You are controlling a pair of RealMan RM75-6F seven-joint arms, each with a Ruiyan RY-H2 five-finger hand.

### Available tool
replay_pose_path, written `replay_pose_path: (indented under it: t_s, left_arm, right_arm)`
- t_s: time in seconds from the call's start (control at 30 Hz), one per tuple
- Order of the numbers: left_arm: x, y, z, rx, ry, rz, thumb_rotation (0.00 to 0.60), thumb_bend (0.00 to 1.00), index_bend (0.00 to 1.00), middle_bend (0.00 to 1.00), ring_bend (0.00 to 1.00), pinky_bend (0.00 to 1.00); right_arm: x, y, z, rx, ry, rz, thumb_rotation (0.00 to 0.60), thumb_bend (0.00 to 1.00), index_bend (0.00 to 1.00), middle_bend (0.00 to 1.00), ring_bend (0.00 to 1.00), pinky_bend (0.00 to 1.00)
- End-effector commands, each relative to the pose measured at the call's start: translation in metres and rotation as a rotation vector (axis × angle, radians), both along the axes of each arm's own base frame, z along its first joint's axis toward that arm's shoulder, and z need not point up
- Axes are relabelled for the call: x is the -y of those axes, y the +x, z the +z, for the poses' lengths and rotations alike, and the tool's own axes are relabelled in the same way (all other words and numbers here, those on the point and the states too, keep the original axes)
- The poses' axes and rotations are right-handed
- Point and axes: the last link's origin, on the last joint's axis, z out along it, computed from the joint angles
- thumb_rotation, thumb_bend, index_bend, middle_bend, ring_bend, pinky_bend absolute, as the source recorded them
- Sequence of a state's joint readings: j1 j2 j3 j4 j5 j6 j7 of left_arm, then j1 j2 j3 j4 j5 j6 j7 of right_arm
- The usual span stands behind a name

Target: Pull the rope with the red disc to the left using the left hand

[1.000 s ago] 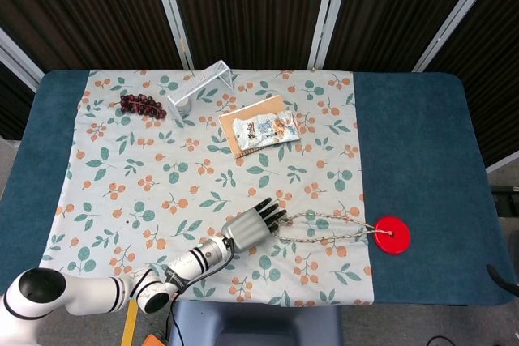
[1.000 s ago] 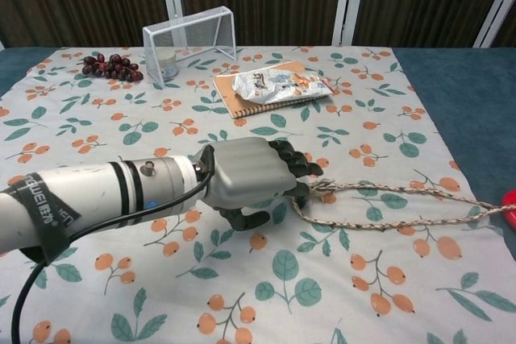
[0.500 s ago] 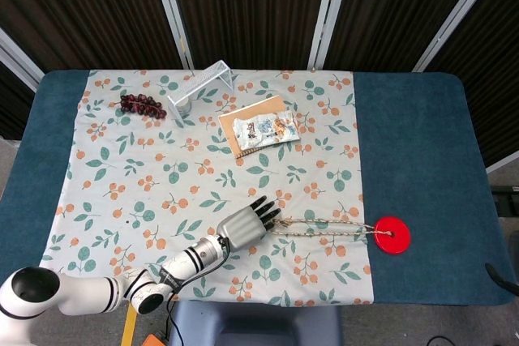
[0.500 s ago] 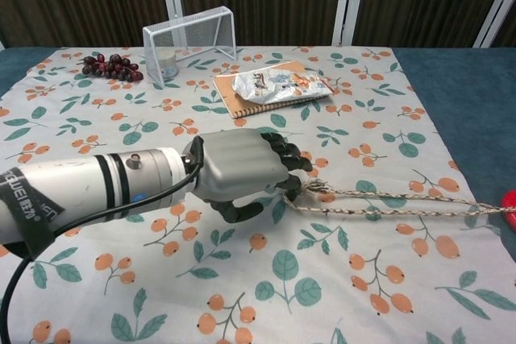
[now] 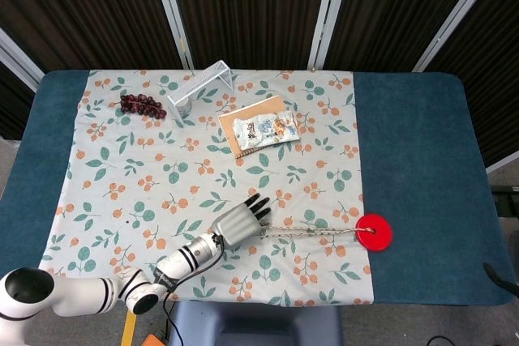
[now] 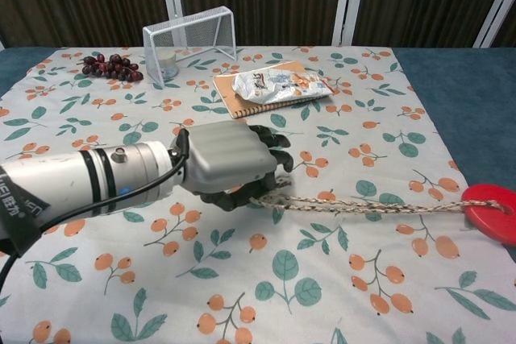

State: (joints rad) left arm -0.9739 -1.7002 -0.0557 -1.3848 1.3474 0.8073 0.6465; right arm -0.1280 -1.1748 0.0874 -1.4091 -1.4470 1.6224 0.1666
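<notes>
Left hand: our grey five-fingered left hand [image 6: 230, 163] has its fingers curled round the near end of the braided beige rope [image 6: 371, 207], low over the floral tablecloth [image 5: 146, 176]; we read it as holding the rope.
Rope: it runs taut and nearly straight toward 3 o'clock from the hand, both strands lying close together on the cloth.
Red disc: the flat red plastic disc [image 5: 375, 231] sits at the rope's far end, at the seam where the floral cloth meets the blue table cover [image 5: 422, 151].
Step in hand: we judge the pull is under way, with more leftward travel available.
Doing it well: we keep the hold firm and draw flat toward 9 o'clock, low to the cloth, so the disc slides and does not lift or flip; a steady pace should keep the cloth from bunching.
Watch for: the disc edge could snag on the cloth seam, in our judgement.
Hard to make out: the exact pinch on the rope is hidden under the fingers in both views; how the rope joins the disc is too small to tell.
Cut off: the disc is partly clipped at the chest view's 3 o'clock edge.
Right hand: we see only a black fingertip of it, at the head view's right edge.
</notes>
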Motion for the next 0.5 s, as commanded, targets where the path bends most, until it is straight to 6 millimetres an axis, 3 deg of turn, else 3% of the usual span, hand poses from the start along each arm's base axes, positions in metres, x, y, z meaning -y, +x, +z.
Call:
replay_pose_path:
  t_s: [0.03,0.27,0.4,0.5]
  left_arm:
    - [-0.002,-0.005,0.008,0.008,0.019,0.010,0.600,0.70,0.85,0.18,0.01,0.15]
    - [-0.010,-0.036,0.040,0.008,0.077,0.076,0.600,0.73,0.87,0.20,0.01,0.16]
    - [-0.013,-0.064,0.069,-0.001,0.131,0.131,0.600,0.74,0.88,0.21,0.01,0.16]
    - [-0.014,-0.095,0.099,-0.021,0.181,0.211,0.600,0.75,0.89,0.21,0.01,0.17]
  right_arm:
    - [0.001,0.000,0.000,0.000,0.003,0.000,0.600,0.29,0.00,0.00,0.00,0.00]
    - [0.001,0.002,0.001,-0.003,0.000,0.004,0.600,0.29,0.00,0.00,0.00,0.00]
    - [0.002,0.002,0.001,-0.007,0.003,0.005,0.600,0.29,0.00,0.00,0.00,0.00]
    - [0.004,0.004,-0.002,-0.007,0.010,0.010,0.600,0.29,0.00,0.00,0.00,0.00]
